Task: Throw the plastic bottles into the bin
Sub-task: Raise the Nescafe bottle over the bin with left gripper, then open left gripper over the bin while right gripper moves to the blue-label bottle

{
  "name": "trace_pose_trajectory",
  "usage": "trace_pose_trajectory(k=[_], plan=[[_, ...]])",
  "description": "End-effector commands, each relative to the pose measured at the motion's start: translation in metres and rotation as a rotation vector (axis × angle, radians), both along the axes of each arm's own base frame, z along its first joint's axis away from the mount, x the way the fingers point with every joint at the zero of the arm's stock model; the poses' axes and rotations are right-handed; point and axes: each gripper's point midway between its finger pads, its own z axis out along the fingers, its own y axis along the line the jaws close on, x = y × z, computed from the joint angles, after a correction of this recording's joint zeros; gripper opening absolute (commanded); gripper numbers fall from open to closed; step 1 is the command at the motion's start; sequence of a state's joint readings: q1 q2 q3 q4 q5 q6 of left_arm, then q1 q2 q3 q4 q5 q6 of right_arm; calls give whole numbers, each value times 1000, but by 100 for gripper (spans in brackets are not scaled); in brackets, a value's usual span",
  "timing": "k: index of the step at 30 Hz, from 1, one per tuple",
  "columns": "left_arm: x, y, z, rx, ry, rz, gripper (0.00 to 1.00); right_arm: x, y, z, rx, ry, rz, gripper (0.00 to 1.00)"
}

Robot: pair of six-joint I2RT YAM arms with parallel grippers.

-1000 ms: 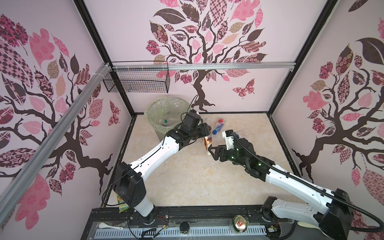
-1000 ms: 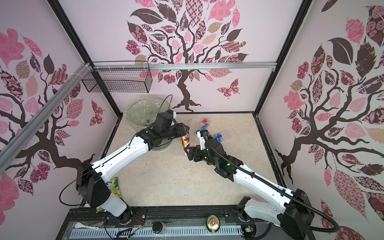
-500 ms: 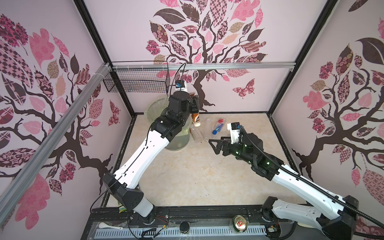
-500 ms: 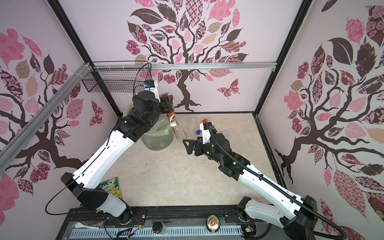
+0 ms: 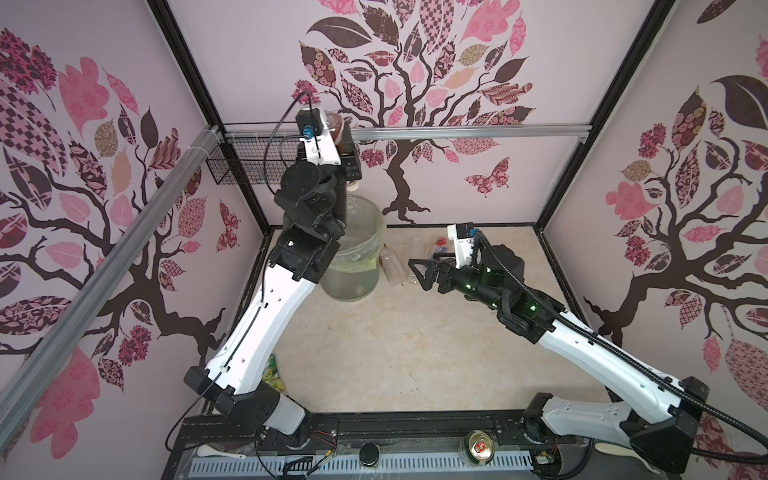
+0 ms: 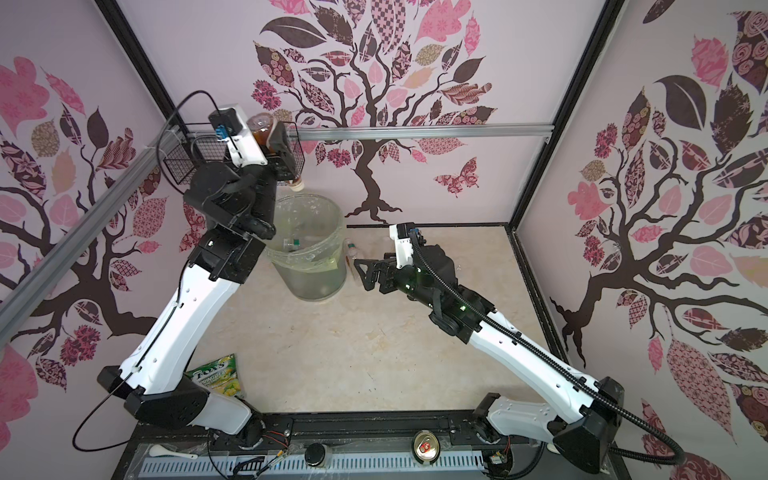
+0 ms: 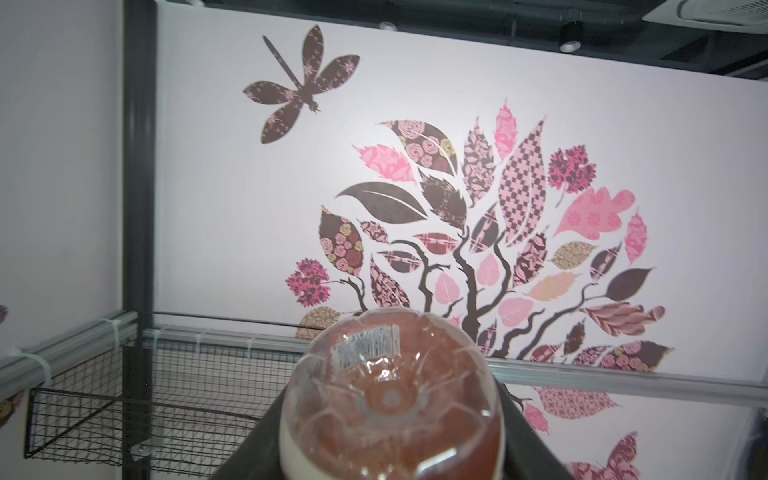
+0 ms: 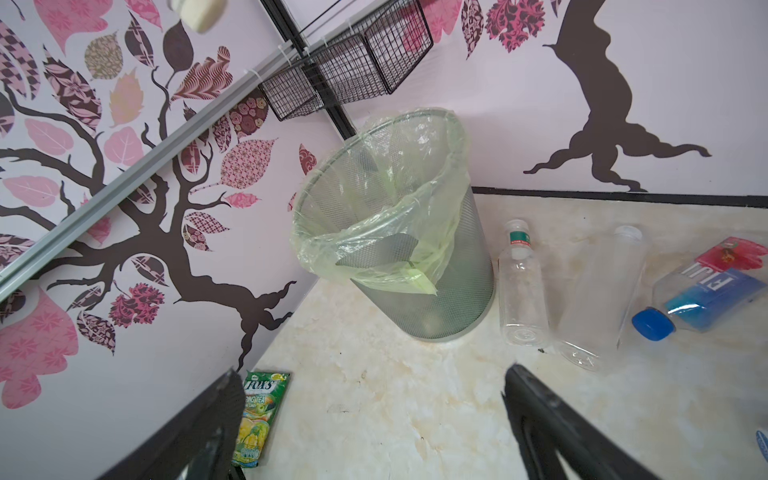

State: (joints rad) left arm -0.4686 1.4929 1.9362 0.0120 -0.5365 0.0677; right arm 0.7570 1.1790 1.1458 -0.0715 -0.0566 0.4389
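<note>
Left gripper (image 6: 279,143) risen from beside bin (image 6: 318,284) to high over it, toward 12 o'clock; jaws pinching brown bottle (image 6: 261,126), cap down. Right gripper (image 6: 365,274) at bin's 3 o'clock, jaws spread, empty. Clear bottles (image 8: 521,286) lie on table (image 6: 353,353) between.

Pale walls (image 5: 257,62), tree decals (image 5: 401,183), marbled beige floor (image 5: 395,353), black frame posts (image 5: 598,108)

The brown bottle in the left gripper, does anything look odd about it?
Yes. The left gripper holds the brown bottle upside down, cap pointing down over the bin, and it looks empty, like the clear bottles lying beside the bin.
</note>
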Motion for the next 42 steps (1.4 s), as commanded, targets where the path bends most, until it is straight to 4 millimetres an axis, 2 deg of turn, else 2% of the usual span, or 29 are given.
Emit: trace_pose_trajectory(k=[1,4,6,9,11,15,20,23,26,28,32,36,42], plan=[[37,11,-41,-40,79,-16,54,1,7,-6,2,8,17,100],[72,11,-104,-42,224,-15,62,0,9,-11,6,23,28,100],[82,7,-141,-61,304,-27,71,-1,8,-12,7,26,30,100],[82,-4,-170,-92,361,-102,89,-3,5,-12,5,26,26,100],[77,-7,-176,-112,384,-129,98,-4,4,-12,4,26,23,100],[64,-2,-165,-128,373,-116,98,-6,0,-14,11,30,15,100],[53,-7,-145,-136,357,-166,98,-8,-6,-20,10,39,-6,100],[46,-16,-142,-136,365,-196,98,-8,-11,-25,5,47,-28,100],[36,-36,-143,-116,384,-244,98,-3,-22,-31,-34,42,-84,100],[29,-57,-148,-100,410,-298,98,5,-36,-38,-72,48,-151,100],[15,-96,-173,-138,510,-454,98,32,-75,-60,-98,131,-294,100],[-7,-130,-196,-131,576,-538,98,62,-124,-88,-146,201,-479,99],[-46,-177,-227,-76,644,-643,98,96,-170,-137,-124,331,-672,99]])
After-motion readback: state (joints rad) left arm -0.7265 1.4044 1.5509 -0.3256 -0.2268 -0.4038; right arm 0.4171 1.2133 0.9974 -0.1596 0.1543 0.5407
